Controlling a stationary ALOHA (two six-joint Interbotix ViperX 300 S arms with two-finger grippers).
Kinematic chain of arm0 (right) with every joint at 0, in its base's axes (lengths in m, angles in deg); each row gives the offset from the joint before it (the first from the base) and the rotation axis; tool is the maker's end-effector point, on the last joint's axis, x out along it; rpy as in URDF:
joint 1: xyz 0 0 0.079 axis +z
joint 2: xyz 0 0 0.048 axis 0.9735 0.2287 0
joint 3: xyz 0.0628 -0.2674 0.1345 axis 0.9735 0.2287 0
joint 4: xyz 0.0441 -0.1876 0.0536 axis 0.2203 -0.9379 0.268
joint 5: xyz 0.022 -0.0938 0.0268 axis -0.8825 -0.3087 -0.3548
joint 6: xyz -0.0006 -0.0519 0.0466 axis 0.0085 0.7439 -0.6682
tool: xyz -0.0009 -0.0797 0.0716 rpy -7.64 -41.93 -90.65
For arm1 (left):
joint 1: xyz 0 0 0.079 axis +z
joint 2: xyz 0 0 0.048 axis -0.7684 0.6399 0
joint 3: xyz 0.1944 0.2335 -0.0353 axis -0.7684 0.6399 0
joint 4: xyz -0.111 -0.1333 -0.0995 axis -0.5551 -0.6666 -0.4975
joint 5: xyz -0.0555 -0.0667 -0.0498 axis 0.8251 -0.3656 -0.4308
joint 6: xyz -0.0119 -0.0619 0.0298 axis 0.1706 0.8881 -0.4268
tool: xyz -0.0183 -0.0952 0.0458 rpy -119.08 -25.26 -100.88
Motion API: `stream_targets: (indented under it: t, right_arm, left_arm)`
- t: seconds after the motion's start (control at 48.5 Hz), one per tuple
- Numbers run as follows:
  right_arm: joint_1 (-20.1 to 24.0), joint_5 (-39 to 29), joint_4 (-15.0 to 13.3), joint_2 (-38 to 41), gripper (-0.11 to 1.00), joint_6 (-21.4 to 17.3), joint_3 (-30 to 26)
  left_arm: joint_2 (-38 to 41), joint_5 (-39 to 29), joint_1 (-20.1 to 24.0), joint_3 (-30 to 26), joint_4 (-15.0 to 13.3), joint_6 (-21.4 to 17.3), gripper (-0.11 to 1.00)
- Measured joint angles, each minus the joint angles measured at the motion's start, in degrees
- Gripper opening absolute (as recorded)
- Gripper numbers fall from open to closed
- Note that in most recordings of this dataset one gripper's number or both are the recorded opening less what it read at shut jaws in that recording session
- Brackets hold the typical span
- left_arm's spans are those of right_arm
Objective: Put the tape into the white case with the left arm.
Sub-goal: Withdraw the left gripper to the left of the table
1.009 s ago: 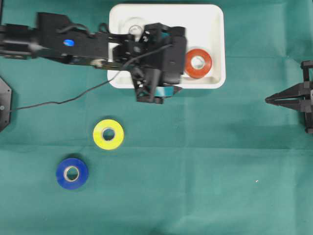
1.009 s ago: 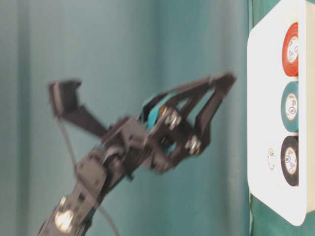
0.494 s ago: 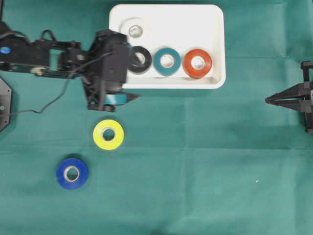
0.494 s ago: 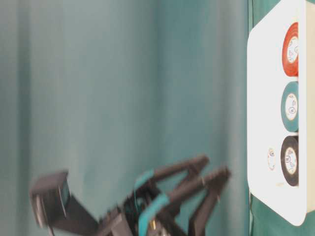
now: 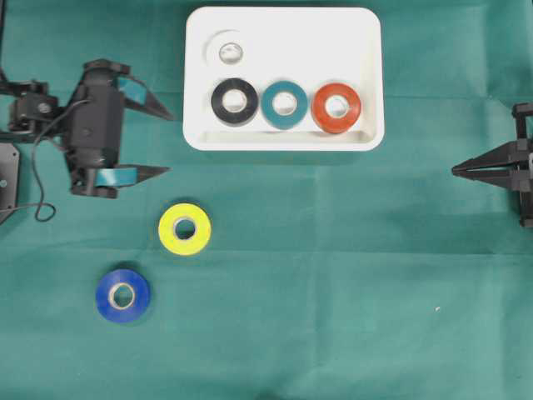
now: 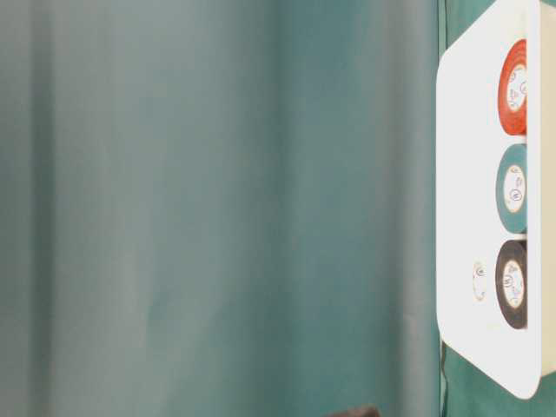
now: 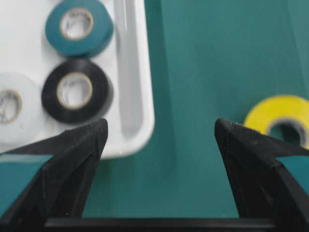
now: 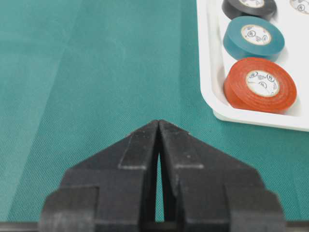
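Observation:
The white case (image 5: 283,142) sits at the back centre and holds several tape rolls: white (image 5: 226,52), black (image 5: 235,101), teal (image 5: 285,103) and red (image 5: 336,107). On the cloth in front lie a yellow tape (image 5: 184,228) and a blue tape (image 5: 122,295). My left gripper (image 5: 168,143) hovers left of the case, open and empty, its teal-banded fingers pointing right. In the left wrist view the gripper (image 7: 161,126) frames bare cloth between the case corner (image 7: 140,96) and the yellow tape (image 7: 282,121). The right gripper (image 5: 456,171) is shut and empty at the right edge.
Green cloth covers the table. A black cable (image 5: 37,212) trails by the left arm's base. The table-level view shows the case (image 6: 460,174) with red (image 6: 512,87), teal (image 6: 512,188) and black (image 6: 512,284) rolls. The right wrist view shows the case rim (image 8: 207,72).
My left arm has drawn back leftward from over the case, uncovering the black and teal rolls inside, and has left the table-level view. Its gripper stays open. The right arm has not moved.

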Motion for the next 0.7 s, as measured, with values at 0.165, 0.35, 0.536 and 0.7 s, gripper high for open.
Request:
stream_targets:
  t: [0.165,0.35,0.536,0.7]
  right_arm:
    - [0.0,0.0,0.0,0.0,-0.09,0.0,0.0]
    - [0.0,0.0,0.0,0.0,-0.09,0.0,0.0]
    - [0.0,-0.1,0.0,0.0,-0.09,0.0,0.0]
    - [0.0,0.0,0.0,0.0,-0.09,0.0,0.0]
  left_arm:
    - [-2.3,0.8,-0.7,2.6,0.0,0.0,0.91]
    - [-2.6,0.9,-2.8,3.0,0.0,0.0,0.91]
    - [-3.2,-0.3,-5.1,3.5,0.0,0.0,0.91]
    - [-5.4,-1.8,-7.2,4.5,0.0,0.1,0.91]
